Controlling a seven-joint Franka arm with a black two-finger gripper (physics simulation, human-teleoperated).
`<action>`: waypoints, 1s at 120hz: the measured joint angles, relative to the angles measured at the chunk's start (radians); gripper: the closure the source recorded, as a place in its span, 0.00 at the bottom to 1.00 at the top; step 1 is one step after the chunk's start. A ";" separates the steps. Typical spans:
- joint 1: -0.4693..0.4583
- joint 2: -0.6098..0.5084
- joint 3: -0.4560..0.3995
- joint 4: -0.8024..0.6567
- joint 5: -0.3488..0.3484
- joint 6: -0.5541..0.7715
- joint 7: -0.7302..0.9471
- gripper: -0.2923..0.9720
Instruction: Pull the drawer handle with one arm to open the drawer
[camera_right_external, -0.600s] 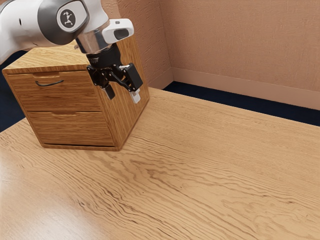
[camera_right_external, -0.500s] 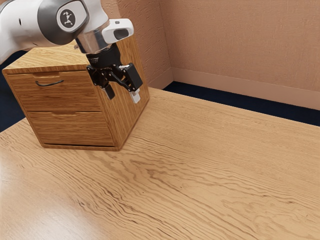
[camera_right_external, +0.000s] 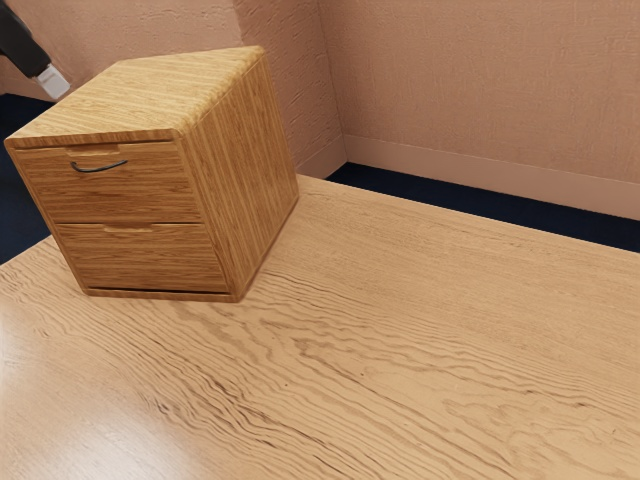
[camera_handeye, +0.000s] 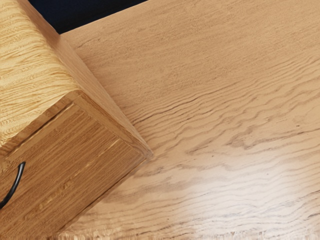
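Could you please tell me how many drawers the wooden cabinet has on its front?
2. The upper drawer, with the dark wire handle, sits directly above the lower drawer; both look shut. None seems hidden.

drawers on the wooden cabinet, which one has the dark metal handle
The top drawer: a thin, dark, curved handle sits near its upper edge. The bottom drawer has only a pale wood-coloured pull that is hard to make out.

No legible text or markings
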 joint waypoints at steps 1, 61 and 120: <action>-0.001 0.000 0.008 -0.007 0.004 -0.002 0.014 0.23; 0.008 0.004 0.328 -0.262 -0.048 0.054 0.563 0.23; 0.007 -0.012 0.373 -0.301 -0.107 0.098 0.797 0.23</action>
